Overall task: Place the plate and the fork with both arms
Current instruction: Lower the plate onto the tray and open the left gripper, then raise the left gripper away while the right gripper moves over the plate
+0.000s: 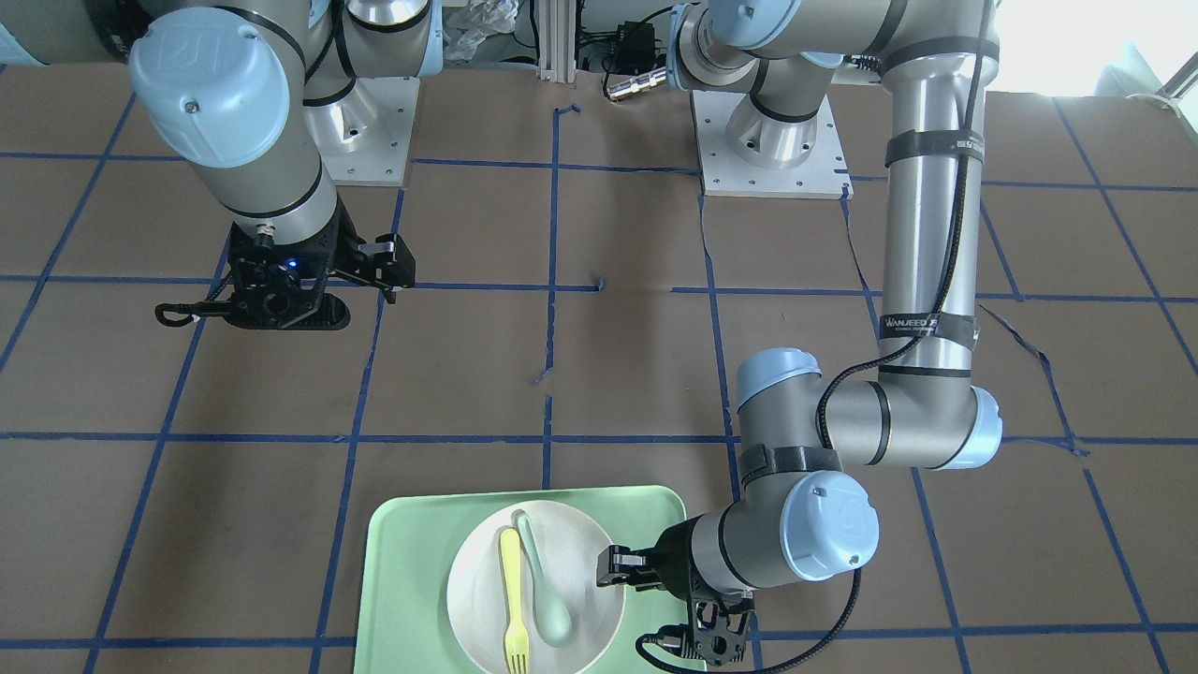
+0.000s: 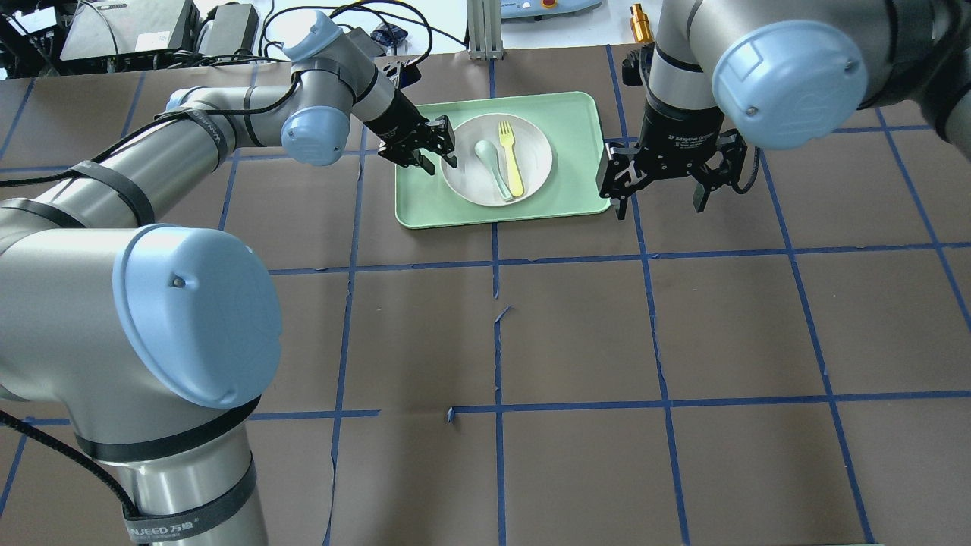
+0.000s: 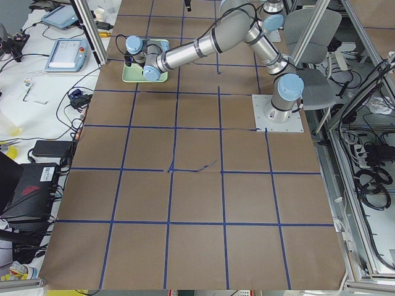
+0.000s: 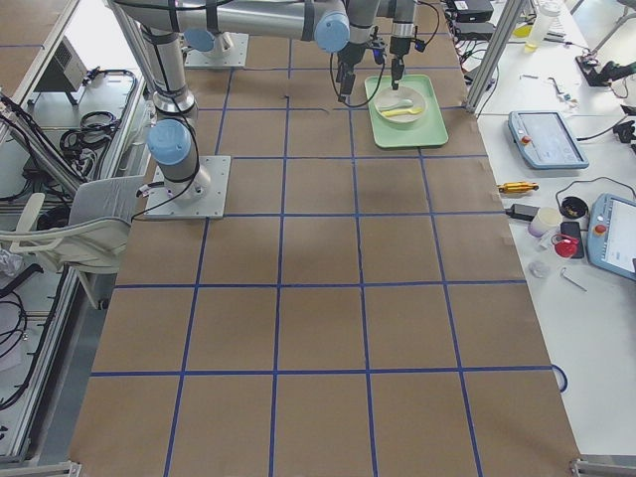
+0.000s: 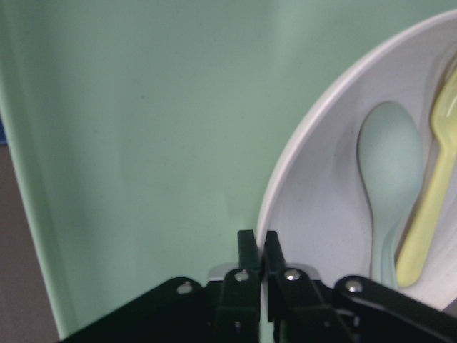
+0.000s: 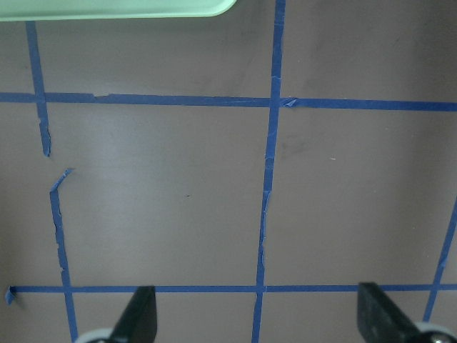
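Observation:
The off-white plate [image 2: 466,173] lies in the mint-green tray [image 2: 425,206] at the far middle of the table. The pale-yellow fork [image 2: 510,155] and a grey-green spoon [image 2: 491,161] lie side by side on the plate. My left gripper [image 2: 436,152] is at the plate's left rim. In the left wrist view its fingers [image 5: 248,250] are slightly apart at the rim of the plate [image 5: 328,186]. My right gripper [image 2: 658,199] is open and empty over the table, just right of the tray. From the front, the fork [image 1: 513,599] and the left gripper [image 1: 608,566] show on the plate [image 1: 477,590].
The brown table is marked with blue tape lines. The right wrist view shows only table, tape and the tray's edge [image 6: 107,7]. Both arm bases stand on white plates [image 1: 772,168] at the robot's side. Cables and devices lie beyond the table's far edge.

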Motion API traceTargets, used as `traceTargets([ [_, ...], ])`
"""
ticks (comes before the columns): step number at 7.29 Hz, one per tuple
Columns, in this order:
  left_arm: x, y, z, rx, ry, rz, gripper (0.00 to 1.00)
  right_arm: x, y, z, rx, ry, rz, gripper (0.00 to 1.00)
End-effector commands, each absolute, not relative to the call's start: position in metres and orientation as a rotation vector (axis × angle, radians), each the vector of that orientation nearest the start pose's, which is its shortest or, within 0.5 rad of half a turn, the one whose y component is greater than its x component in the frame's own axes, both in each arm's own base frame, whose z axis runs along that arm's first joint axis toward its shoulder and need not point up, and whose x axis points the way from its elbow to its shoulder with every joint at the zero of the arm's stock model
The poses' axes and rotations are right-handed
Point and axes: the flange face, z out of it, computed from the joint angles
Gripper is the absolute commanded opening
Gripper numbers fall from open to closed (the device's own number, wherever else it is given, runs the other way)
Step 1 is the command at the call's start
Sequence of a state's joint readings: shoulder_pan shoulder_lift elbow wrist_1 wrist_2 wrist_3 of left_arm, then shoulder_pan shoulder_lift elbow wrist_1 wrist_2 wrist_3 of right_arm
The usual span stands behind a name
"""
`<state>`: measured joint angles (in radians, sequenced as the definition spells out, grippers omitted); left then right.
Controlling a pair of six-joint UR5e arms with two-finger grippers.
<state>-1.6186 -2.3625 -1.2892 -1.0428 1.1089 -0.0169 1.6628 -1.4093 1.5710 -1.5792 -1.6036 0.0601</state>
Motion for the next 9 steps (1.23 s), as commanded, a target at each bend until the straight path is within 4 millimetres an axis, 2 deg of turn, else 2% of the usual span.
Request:
traceTargets([
  [1,-0.205,-0.736,0.224,0.064,3.563,-0.109,1.00,0.182,-0.547,0.405,-0.028,3.166,0.083,1.00],
  [2,-0.178,-0.728,0.244,0.050,3.324,-0.125,1.00,0.183,-0.563,0.391,-0.025,3.167,0.026,1.00],
  [3,-0.167,-0.712,0.272,0.031,3.245,-0.017,1.00,0.186,-0.578,0.384,-0.004,3.159,-0.055,1.00],
  [4,-0.149,-0.690,0.306,-0.013,3.233,0.134,1.00,0.191,-0.589,0.378,0.088,3.136,-0.111,1.00],
  [5,-0.138,-0.663,0.345,-0.043,3.223,0.252,1.00,0.201,-0.602,0.367,0.064,3.067,-0.159,1.00],
  [6,-0.134,-0.642,0.370,-0.059,3.216,0.324,1.00,0.212,-0.616,0.346,0.043,3.054,-0.203,1.00],
  [7,-0.131,-0.629,0.369,-0.068,3.207,0.370,1.00,0.231,-0.629,0.340,0.020,3.042,-0.246,0.82],
  [8,-0.123,-0.618,0.359,-0.081,3.182,0.394,1.00,0.252,-0.648,0.330,-0.032,3.039,-0.254,0.80],
  [9,-0.114,-0.609,0.372,-0.067,3.111,0.360,1.00,0.264,-0.666,0.308,-0.096,3.042,-0.230,0.64],
])
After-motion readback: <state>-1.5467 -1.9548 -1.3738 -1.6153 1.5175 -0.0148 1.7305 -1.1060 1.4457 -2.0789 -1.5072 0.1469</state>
